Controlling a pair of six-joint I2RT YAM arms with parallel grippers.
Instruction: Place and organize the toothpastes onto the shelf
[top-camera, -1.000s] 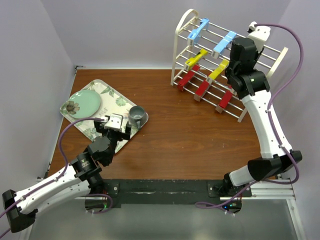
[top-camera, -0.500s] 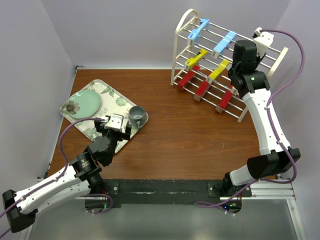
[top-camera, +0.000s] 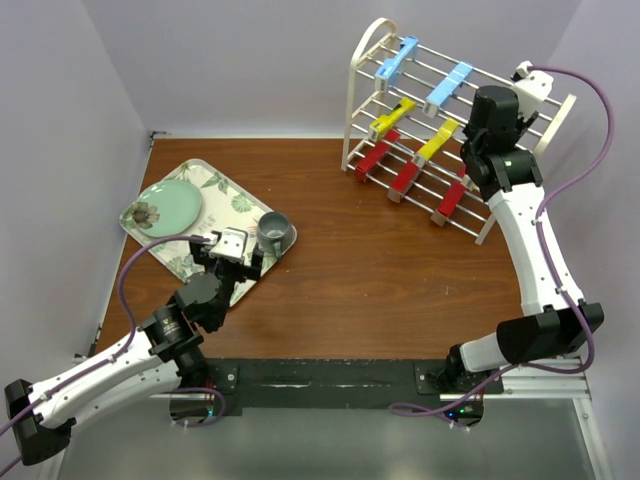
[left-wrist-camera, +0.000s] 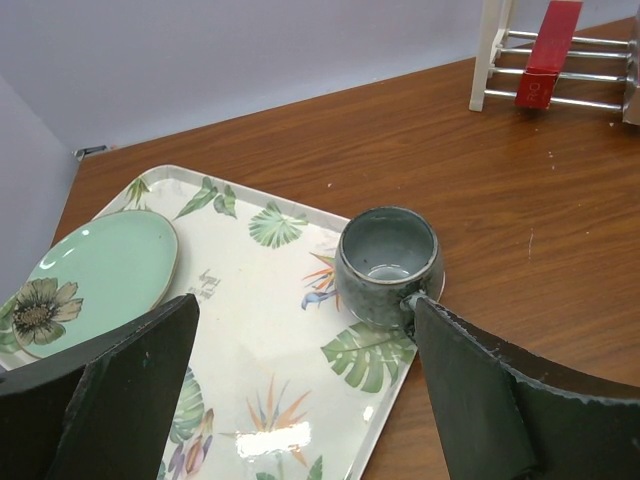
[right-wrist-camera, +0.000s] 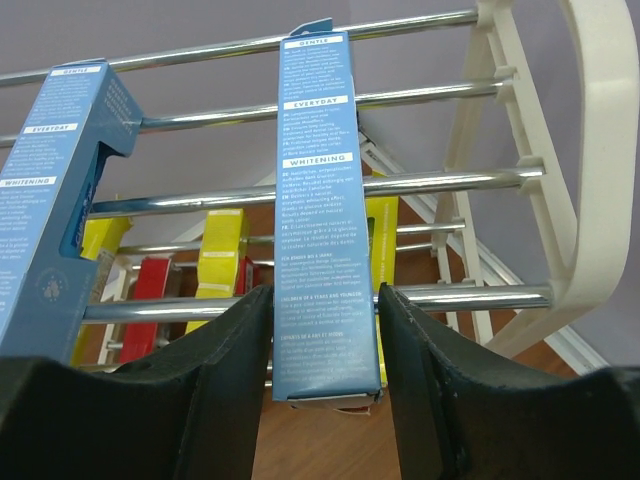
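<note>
The right tool (right-wrist-camera: 326, 315) pinches a light blue toothpaste (right-wrist-camera: 318, 150) on the shelf (right-wrist-camera: 610, 150), top tier. The left tool (left-wrist-camera: 300, 340) hangs spread.

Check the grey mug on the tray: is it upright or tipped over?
Upright. In the left wrist view the mug stands on its base near the tray's corner, mouth up, inside visible.

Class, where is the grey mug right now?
Top view, left of centre: the mug stands on the tray's right corner, right of the green plate.
</note>
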